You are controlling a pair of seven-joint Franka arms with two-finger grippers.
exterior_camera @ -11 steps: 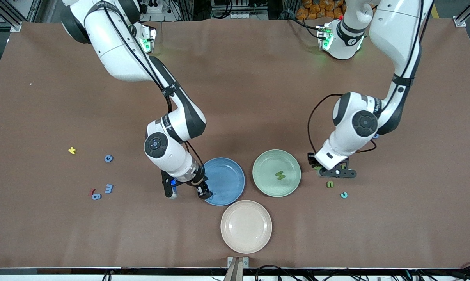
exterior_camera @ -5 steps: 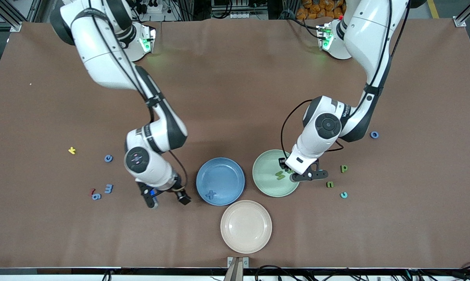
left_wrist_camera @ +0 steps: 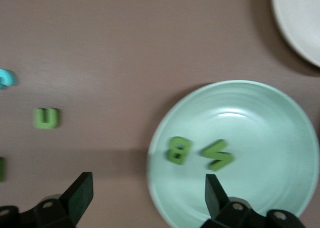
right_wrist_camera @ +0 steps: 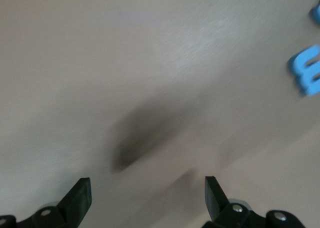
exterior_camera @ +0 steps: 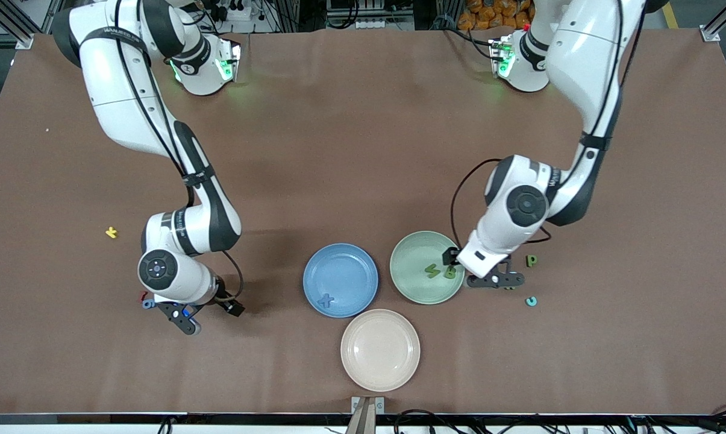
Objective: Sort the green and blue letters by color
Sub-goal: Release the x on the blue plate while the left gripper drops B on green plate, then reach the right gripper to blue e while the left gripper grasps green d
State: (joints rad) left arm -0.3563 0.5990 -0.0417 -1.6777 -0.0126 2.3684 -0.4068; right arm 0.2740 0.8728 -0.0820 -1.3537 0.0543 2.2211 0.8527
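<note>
Starting at the right arm's end of the table, we see a tiny yellow letter (exterior_camera: 111, 232) lying alone, which is not ours to sort. The right gripper (exterior_camera: 211, 317) hangs low over bare table, its claw spread wide and empty. A blue piece (exterior_camera: 149, 303) peeks out from under that arm's wrist beside a dark red piece (exterior_camera: 141, 296). The right wrist view shows a blue letter (right_wrist_camera: 306, 70) near the open fingers (right_wrist_camera: 80, 195).

Toward the middle, the blue plate (exterior_camera: 344, 268) holds one blue cross-shaped letter (exterior_camera: 325, 299). The beige plate (exterior_camera: 380, 349), nearer the camera, holds nothing.

The green plate (exterior_camera: 411, 259) carries a green S (exterior_camera: 432, 271) and a green B (exterior_camera: 450, 272), lying side by side but apart. The left gripper (exterior_camera: 495, 280) sits over that plate's rim, wide open and empty. A green u (left_wrist_camera: 46, 118), a green p (exterior_camera: 531, 260) and a teal c (exterior_camera: 530, 301) lie on the table near it.

We judge these letters to be very light, thin and fairly stiff, so they may skid or flip at a nudge. We would come down flat to the table and pinch each one across its outer edges.
</note>
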